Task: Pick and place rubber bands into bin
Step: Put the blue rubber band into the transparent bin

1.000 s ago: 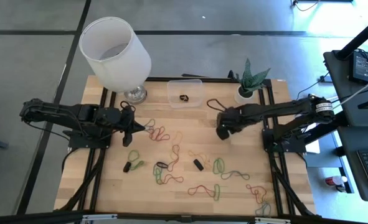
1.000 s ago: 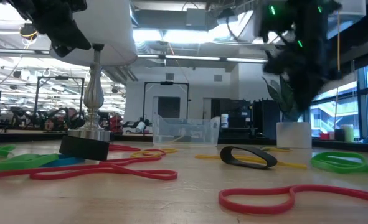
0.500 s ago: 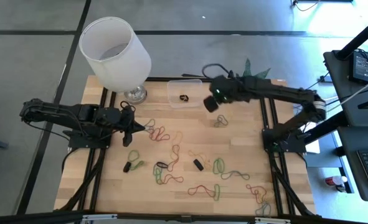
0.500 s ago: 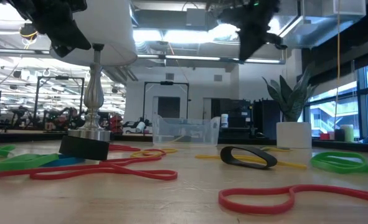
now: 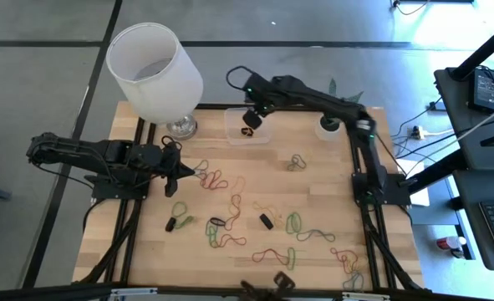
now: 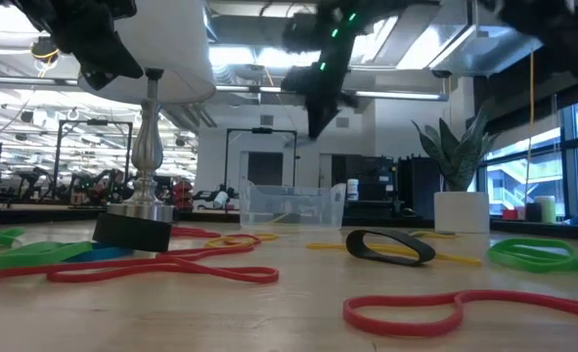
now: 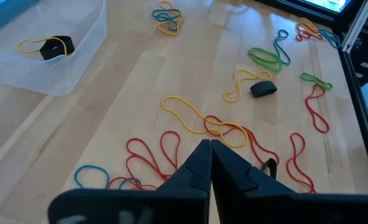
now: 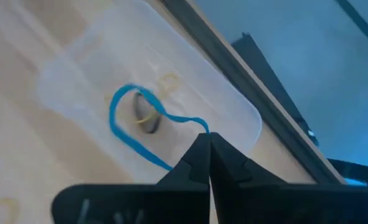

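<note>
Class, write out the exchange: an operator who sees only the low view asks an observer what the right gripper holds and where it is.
Operator: Low view only. Is the right gripper carrying anything?
Observer: Yes, the right gripper is shut on a blue rubber band.
Operator: Is it over the bin?
Observer: Yes, the high view shows it above the bin, which holds a black band.
Operator: And the left gripper?
Observer: The left gripper is shut, high over red bands.
</note>
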Available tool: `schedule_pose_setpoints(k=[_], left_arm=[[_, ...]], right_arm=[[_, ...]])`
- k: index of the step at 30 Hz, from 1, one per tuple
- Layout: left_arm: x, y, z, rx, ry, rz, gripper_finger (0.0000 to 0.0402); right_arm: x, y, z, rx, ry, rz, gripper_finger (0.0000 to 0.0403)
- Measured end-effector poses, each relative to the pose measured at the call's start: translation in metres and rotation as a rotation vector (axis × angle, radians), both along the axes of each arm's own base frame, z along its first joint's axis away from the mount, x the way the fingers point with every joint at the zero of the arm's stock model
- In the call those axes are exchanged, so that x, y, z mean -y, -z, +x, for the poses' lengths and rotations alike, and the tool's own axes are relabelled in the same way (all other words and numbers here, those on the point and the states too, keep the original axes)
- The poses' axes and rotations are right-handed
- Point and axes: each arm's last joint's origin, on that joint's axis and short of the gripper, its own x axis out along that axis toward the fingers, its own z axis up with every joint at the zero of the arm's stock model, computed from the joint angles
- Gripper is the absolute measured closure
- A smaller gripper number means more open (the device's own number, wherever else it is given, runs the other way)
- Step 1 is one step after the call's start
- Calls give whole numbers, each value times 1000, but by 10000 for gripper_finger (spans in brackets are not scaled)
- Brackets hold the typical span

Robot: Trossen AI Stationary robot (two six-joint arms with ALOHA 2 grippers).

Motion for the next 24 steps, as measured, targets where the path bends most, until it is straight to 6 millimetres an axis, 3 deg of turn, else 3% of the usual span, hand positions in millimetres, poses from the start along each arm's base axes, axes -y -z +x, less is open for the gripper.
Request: schedule_pose_setpoints(k=[6, 12, 24], left_arm=[[0, 0, 0, 0, 0, 0, 396], [0, 0, 0, 0, 0, 0, 400], [0, 0, 0, 0, 0, 0, 400]], right_arm=[[29, 47, 12, -123, -2, 59, 403], [34, 77, 18, -171, -5, 118, 399], [35, 81, 18, -176, 4, 123, 323]])
